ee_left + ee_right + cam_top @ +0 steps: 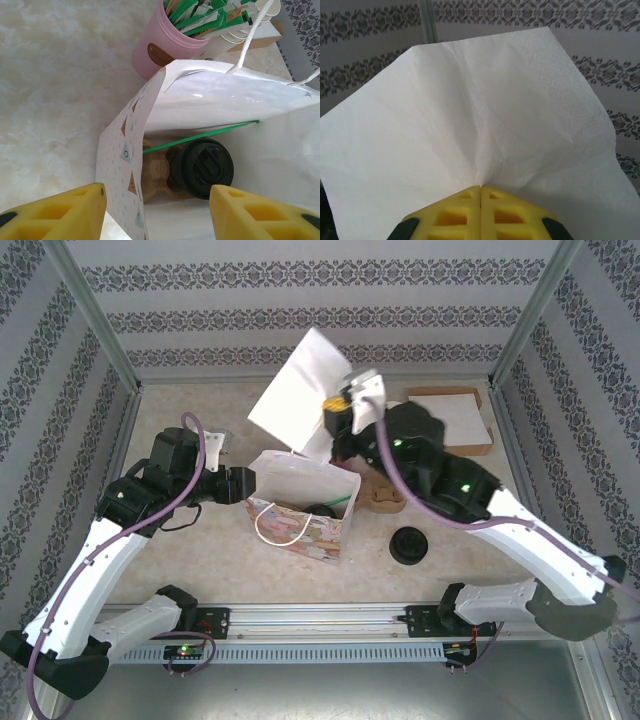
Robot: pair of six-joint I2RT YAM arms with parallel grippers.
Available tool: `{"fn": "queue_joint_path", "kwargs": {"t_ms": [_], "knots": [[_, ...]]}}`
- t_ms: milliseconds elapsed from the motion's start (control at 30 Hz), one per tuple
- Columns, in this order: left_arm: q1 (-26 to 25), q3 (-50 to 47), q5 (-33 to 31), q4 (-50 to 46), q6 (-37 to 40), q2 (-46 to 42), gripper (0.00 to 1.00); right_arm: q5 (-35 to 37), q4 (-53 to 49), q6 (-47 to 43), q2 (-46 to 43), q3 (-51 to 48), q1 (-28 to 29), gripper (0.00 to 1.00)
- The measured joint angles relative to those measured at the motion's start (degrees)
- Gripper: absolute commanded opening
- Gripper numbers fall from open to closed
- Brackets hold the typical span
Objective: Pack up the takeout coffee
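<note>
The takeout coffee [206,167], a cup with a black lid, stands inside the open white paper bag [225,100] on a brown cardboard holder [155,172]. A green stick [200,136] lies across above it. In the top view the cup [322,508] shows through the mouth of the bag [300,525]. My left gripper [157,215] is open, its yellow fingers [65,212] straddling the bag's patterned left wall; in the top view this gripper [250,483] sits at the bag's left edge. My right gripper [480,188] is shut on a white napkin [470,110], held up [300,390] above the bag's far side.
A low stack of black lids [409,544] lies right of the bag. A cardboard box [450,418] with white sheets sits at the back right. A pink container [165,45] of green packets stands just beyond the bag. Patterned walls enclose the table.
</note>
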Motion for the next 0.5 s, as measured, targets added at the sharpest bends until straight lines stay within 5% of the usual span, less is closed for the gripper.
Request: {"fn": "queue_joint_path", "kwargs": {"t_ms": [500], "knots": [[0.0,-1.0,1.0,0.8,-1.2,0.1,0.57,8.0,0.3,1.4,4.3,-7.7,8.3,0.0]]}}
